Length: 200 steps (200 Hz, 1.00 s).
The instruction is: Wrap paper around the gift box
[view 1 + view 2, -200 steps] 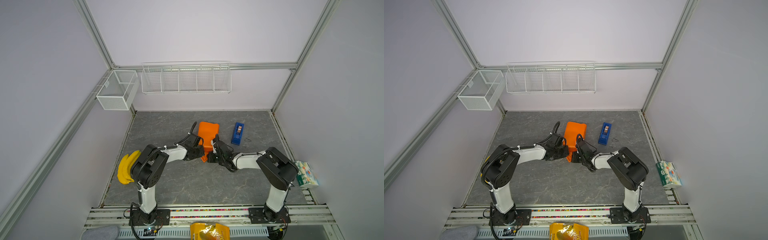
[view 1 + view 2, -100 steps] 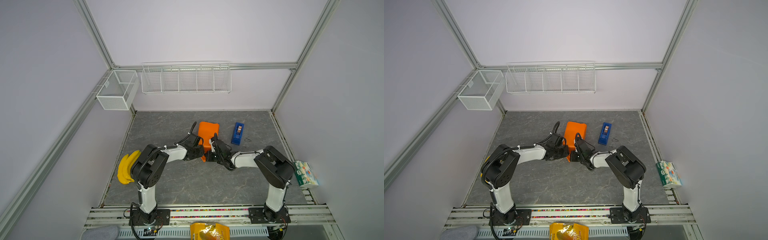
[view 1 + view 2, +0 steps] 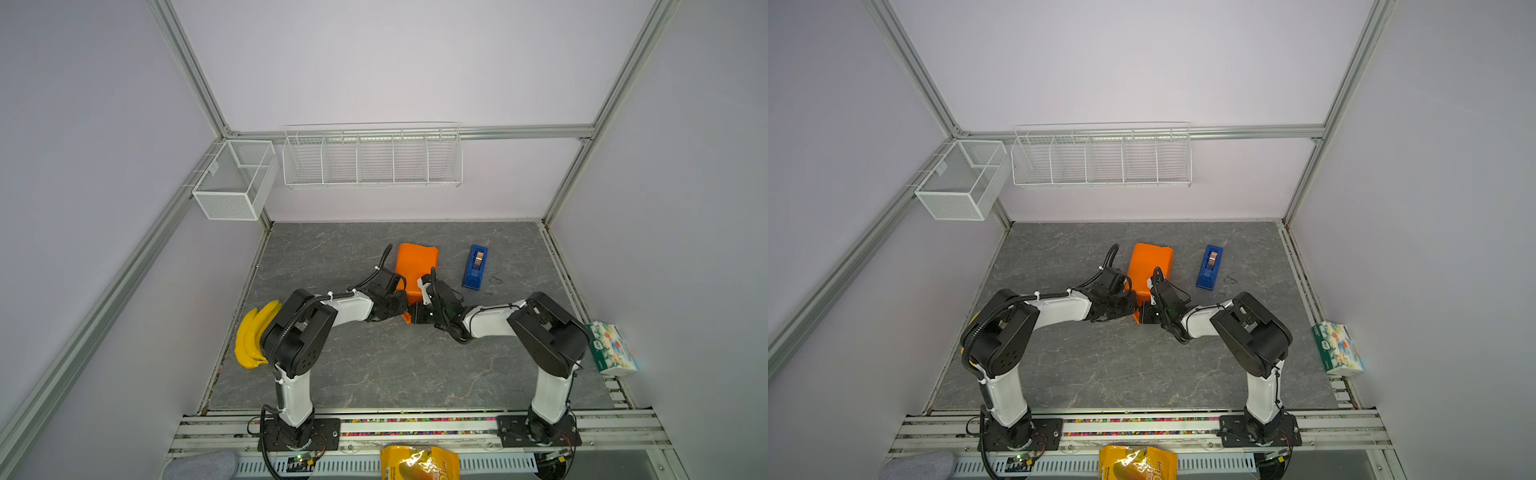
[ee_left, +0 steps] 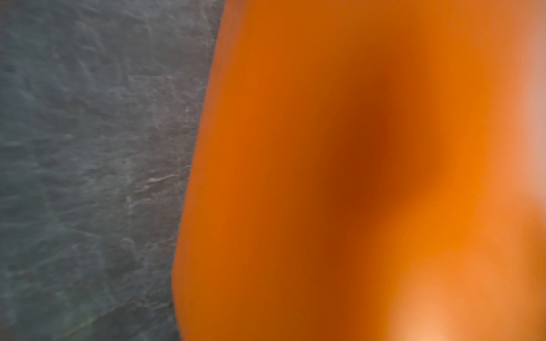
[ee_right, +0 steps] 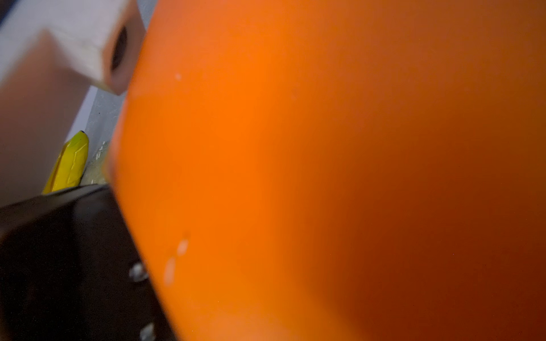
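The orange paper (image 3: 415, 266) lies as a narrow folded bundle in the middle of the floor, seen in both top views (image 3: 1150, 266). The gift box is hidden. My left gripper (image 3: 398, 306) and right gripper (image 3: 420, 312) meet at the bundle's near end, one on each side, with a small orange corner (image 3: 406, 318) poking out between them. Blurred paper covers most of the left wrist view (image 4: 354, 147) and the right wrist view (image 5: 325, 147). Both grippers are shut; whether either pinches the paper I cannot tell.
A blue tape dispenser (image 3: 475, 266) lies just right of the paper. Yellow bananas (image 3: 251, 336) sit at the left floor edge. A tissue pack (image 3: 613, 349) is at the right, a yellow snack bag (image 3: 419, 463) in front. Wire baskets (image 3: 372, 156) hang on the back wall.
The right arm has shifted slightly left, toward the paper's near end. The left arm and the paper look unchanged.
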Each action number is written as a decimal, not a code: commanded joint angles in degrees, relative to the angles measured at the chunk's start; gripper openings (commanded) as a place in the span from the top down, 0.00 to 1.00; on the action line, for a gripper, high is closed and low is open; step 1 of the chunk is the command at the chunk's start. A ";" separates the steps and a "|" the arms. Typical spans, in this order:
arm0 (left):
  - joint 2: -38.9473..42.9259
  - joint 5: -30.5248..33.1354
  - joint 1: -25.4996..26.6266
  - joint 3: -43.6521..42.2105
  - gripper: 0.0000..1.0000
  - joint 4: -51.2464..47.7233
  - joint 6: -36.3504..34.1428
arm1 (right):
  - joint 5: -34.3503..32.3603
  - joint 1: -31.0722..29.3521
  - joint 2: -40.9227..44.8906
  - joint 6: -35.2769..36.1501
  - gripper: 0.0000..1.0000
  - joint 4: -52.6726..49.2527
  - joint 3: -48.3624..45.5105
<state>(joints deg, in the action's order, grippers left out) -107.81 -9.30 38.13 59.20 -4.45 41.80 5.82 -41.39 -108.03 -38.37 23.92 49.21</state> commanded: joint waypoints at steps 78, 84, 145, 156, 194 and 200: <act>-0.12 -0.41 -0.25 -1.02 1.00 -0.76 0.68 | -1.25 1.91 -5.26 -2.52 0.94 -3.21 4.30; -0.01 -0.33 -0.24 -1.02 1.00 -0.90 0.67 | -1.78 1.94 -5.31 -2.75 0.94 -4.32 4.41; 5.58 2.35 -0.24 -1.48 0.97 -4.08 0.08 | -1.46 2.01 -5.78 -2.94 0.93 -6.08 4.77; 6.90 2.71 -0.25 -1.98 0.93 -4.96 0.48 | -1.43 2.01 -5.79 -2.94 0.94 -6.08 4.79; 8.98 0.56 -0.25 -6.25 0.82 -3.54 5.53 | -1.41 1.99 -5.65 -2.85 0.93 -5.91 4.70; 8.85 -0.67 -0.24 -7.16 0.81 -2.22 6.71 | -1.43 2.01 -5.64 -2.85 0.93 -5.90 4.74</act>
<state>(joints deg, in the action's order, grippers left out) -99.53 -7.92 37.78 55.59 -7.88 43.90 5.61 -40.10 -111.68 -40.29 21.26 53.80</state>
